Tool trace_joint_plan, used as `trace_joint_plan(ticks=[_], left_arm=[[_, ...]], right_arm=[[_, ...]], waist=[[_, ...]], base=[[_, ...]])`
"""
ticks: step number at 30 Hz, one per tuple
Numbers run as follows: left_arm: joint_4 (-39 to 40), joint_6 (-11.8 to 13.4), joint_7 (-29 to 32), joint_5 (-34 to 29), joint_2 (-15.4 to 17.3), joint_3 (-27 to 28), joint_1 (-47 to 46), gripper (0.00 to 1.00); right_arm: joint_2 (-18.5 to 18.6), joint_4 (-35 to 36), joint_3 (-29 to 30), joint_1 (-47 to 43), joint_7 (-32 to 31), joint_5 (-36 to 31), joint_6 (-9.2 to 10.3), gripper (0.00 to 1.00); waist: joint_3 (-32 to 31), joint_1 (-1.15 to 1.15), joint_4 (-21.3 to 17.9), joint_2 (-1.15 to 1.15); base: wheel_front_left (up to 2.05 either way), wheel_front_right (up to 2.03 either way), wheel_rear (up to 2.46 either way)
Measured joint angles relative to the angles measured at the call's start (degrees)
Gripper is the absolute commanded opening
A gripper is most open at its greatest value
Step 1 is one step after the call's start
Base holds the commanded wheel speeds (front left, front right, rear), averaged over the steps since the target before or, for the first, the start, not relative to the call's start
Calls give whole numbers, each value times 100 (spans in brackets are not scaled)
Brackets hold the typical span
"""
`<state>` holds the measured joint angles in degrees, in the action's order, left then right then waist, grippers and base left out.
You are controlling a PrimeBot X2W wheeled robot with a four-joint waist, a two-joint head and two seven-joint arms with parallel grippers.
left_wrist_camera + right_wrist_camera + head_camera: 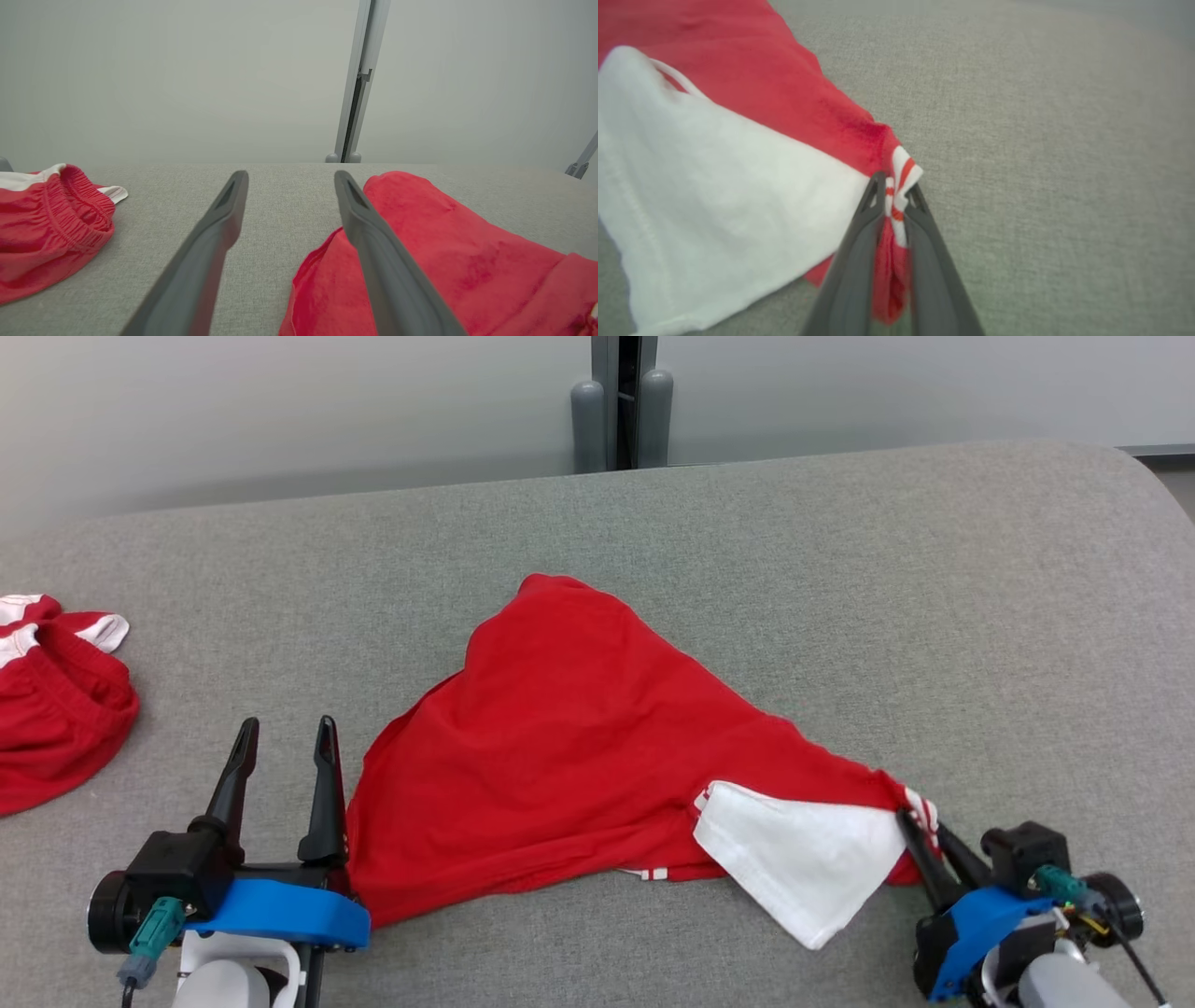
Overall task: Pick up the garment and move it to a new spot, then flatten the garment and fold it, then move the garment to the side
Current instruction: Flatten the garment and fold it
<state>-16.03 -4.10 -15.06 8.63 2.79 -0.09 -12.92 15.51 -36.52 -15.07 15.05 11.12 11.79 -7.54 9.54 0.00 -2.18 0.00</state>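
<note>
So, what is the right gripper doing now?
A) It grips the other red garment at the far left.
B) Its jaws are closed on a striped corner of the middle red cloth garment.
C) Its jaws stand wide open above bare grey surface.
B: the right gripper has its jaws pinched on the red cloth garment at its red-and-white striped corner.

The worktop (840, 569) is overlooked from its near edge; the garment (579, 756) is shared with both low, close wrist views.

Items counted. Red-and-white cloth garments: two, namely the spread garment (569, 756) and the bunched garment (56, 709). Grey fabric-covered table (934, 569): one.
</note>
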Motion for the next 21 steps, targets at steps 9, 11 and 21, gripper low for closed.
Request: trace_joint_plan(ticks=[9, 11, 21], left_arm=[[40, 18, 0, 30, 0, 8, -20, 100], [47, 18, 0, 41, -1, -3, -55, 100], [59, 51, 0, 100, 1, -83, -138, 100]], right_arm=[[302, 347, 655, 721, 312, -212, 1, 0], [347, 350, 802, 904, 348, -242, 2, 0], [316, -380, 1156, 1443, 347, -491, 2, 100]], waist=[[62, 0, 91, 0], [98, 0, 134, 0], [247, 0, 309, 0]], base=[[0, 0, 0], [0, 0, 0], [0, 0, 0]])
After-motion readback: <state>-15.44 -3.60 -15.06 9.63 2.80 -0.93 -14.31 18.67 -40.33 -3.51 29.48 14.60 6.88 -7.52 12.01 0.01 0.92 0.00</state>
